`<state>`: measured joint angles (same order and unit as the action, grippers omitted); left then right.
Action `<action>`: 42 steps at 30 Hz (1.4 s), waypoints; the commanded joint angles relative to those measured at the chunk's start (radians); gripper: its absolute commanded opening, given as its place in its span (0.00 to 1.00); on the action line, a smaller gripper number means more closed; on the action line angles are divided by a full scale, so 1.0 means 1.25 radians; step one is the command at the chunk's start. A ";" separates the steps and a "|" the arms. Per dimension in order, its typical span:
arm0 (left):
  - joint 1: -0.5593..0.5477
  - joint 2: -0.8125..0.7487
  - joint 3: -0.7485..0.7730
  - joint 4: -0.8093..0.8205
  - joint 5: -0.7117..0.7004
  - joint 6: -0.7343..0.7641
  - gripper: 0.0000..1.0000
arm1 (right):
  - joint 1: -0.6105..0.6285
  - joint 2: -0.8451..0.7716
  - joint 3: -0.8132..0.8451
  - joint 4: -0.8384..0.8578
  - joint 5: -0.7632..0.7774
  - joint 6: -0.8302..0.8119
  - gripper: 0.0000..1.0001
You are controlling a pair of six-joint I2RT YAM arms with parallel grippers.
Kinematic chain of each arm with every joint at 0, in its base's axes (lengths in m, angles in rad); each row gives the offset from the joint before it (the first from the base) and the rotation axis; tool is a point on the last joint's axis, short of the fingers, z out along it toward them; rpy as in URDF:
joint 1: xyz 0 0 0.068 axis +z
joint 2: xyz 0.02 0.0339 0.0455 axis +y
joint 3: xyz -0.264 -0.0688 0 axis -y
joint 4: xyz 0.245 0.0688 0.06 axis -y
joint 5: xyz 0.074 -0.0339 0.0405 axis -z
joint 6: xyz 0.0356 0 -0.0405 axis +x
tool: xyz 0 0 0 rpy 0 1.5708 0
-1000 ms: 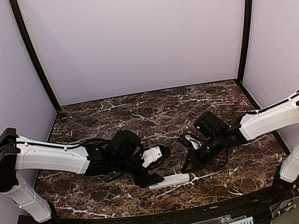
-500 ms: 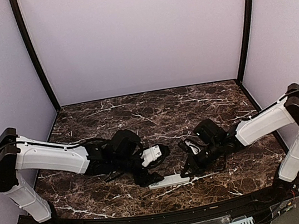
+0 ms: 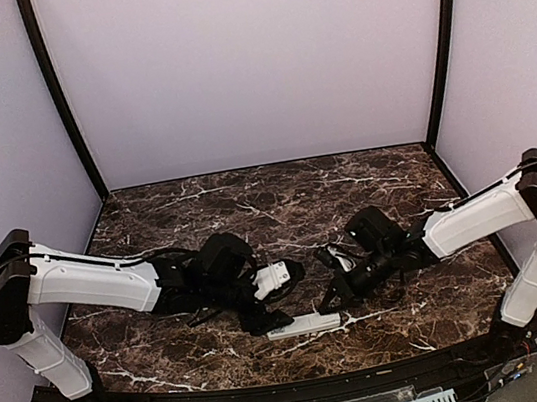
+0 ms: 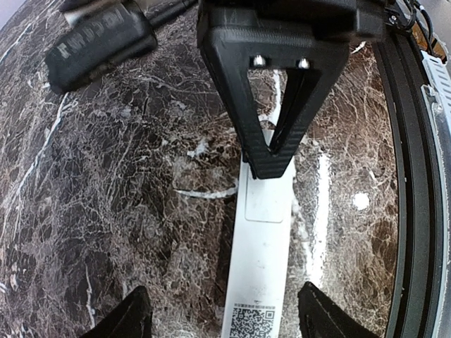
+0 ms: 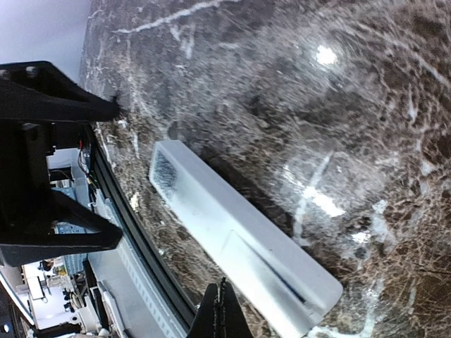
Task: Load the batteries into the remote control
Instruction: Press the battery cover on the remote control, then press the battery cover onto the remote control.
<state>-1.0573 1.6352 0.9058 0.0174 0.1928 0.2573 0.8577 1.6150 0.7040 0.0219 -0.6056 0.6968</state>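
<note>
From above, the remote [image 3: 304,325] lies flat on the table [image 3: 249,204] near the front edge, between the two arms. The left gripper [image 3: 264,319] hangs over its left end and the right gripper [image 3: 326,299] over its right. No batteries show in any view.

In the left wrist view, the left fingers [image 4: 123,318] stand well apart, one on each side of the remote [image 4: 262,260], touching neither edge. The right gripper [image 4: 271,160], fingers pressed together on nothing, has its tip at the end of the cover [image 4: 266,201]. I cannot tell whether it touches. With nothing bracing the bar, a push from that tip would likely slide the whole remote over the slick stone rather than shift the cover. The tip could also skid off the smooth plastic.

In the right wrist view, the closed tip [image 5: 222,313] sits by the remote's [image 5: 236,243] long edge. The remote is a slim, matt white plastic bar with rounded corners and a label [image 5: 165,172] at one end. The table is glossy dark marble with white veins and bright glare spots.
</note>
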 commanded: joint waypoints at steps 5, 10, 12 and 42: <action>0.002 -0.026 -0.034 -0.051 -0.012 0.089 0.71 | 0.001 -0.149 0.089 -0.196 0.120 0.006 0.00; -0.004 -0.022 -0.036 -0.110 -0.046 0.128 0.72 | 0.002 -0.193 0.056 -0.229 0.156 0.042 0.00; -0.009 -0.013 -0.043 -0.109 -0.046 0.129 0.72 | 0.007 -0.190 0.045 -0.166 0.107 0.048 0.00; -0.073 0.182 0.082 0.156 -0.009 0.046 0.16 | 0.018 0.022 -0.066 0.064 0.086 0.103 0.00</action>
<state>-1.1275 1.8301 0.9874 0.2012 0.1913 0.2794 0.8768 1.6436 0.6483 0.1566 -0.5503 0.8062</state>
